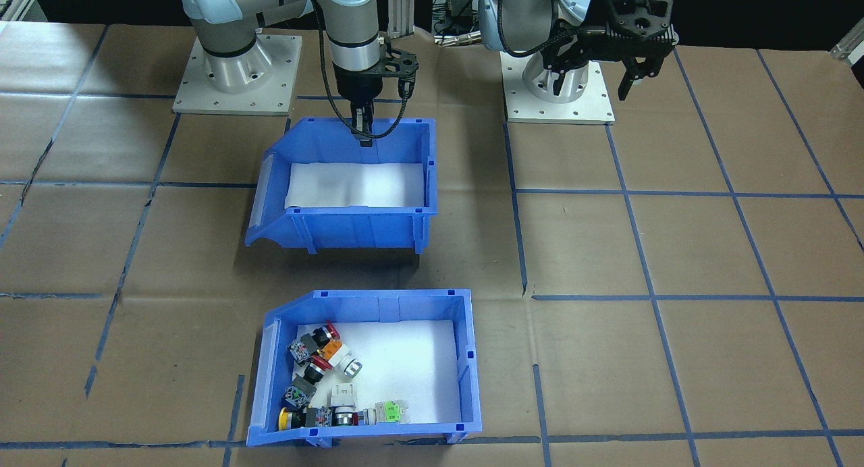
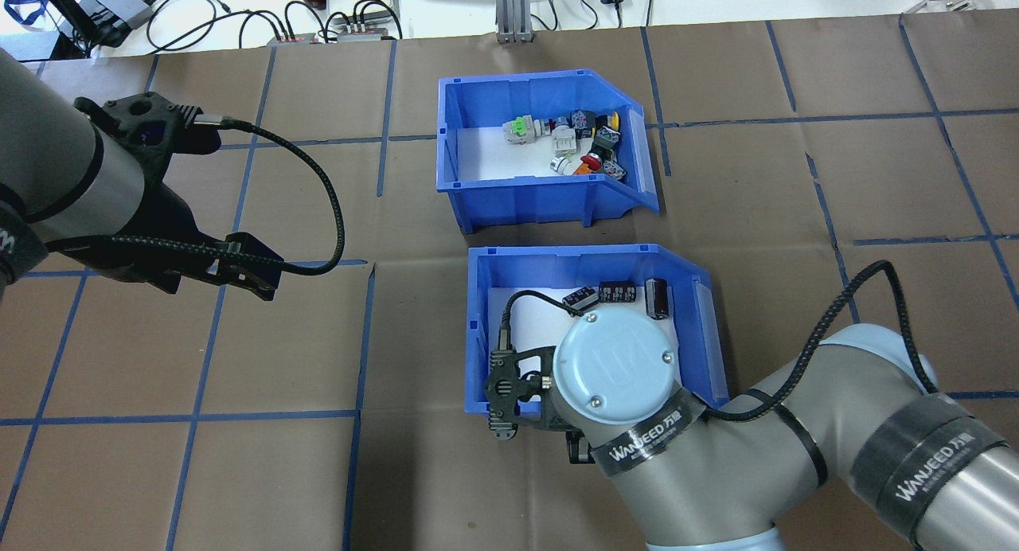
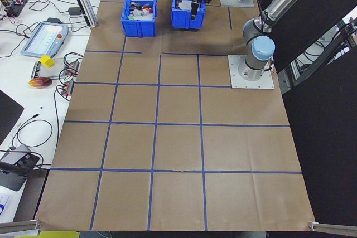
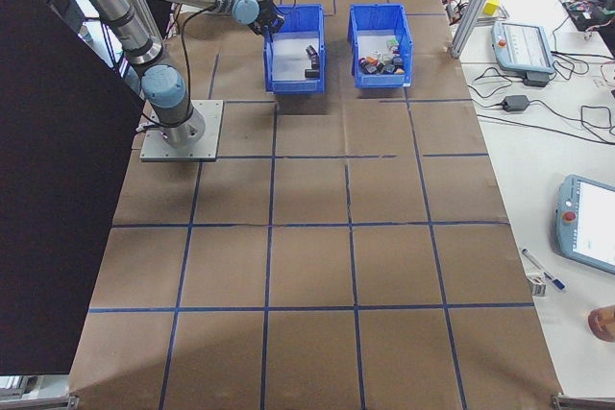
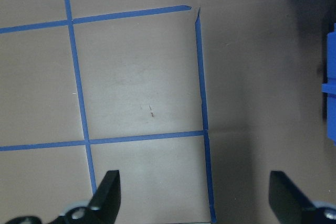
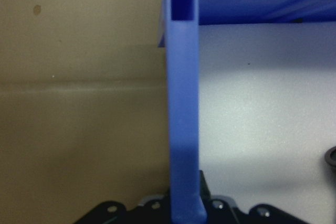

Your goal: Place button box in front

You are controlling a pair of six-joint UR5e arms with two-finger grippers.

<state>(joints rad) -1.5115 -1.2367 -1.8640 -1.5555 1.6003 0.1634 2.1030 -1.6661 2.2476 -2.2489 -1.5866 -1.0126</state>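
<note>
The button box is sitting on the brown paper-covered table, on the side away from the robot, with its sloped open front facing the robot's right and its coloured push buttons lying heaped at that end of the white foam liner. Just beside it, nearer the robot, the second blue bin is sitting apart from it with a strip of bare paper between the two; in the overhead view a few black cylinders are lying along its far inner wall. The right gripper is reaching straight down over the near wall of this second bin, and in the right wrist view that blue wall is running up between the jaws, which are pinching it, with foam on one side and table paper on the other. The bin's shadow in the front-facing view is suggesting it may be slightly raised, though I cannot tell for sure. The left gripper is hanging above bare table well off to the robot's left, its fingers spread wide with nothing between them, over blue tape lines.
</note>
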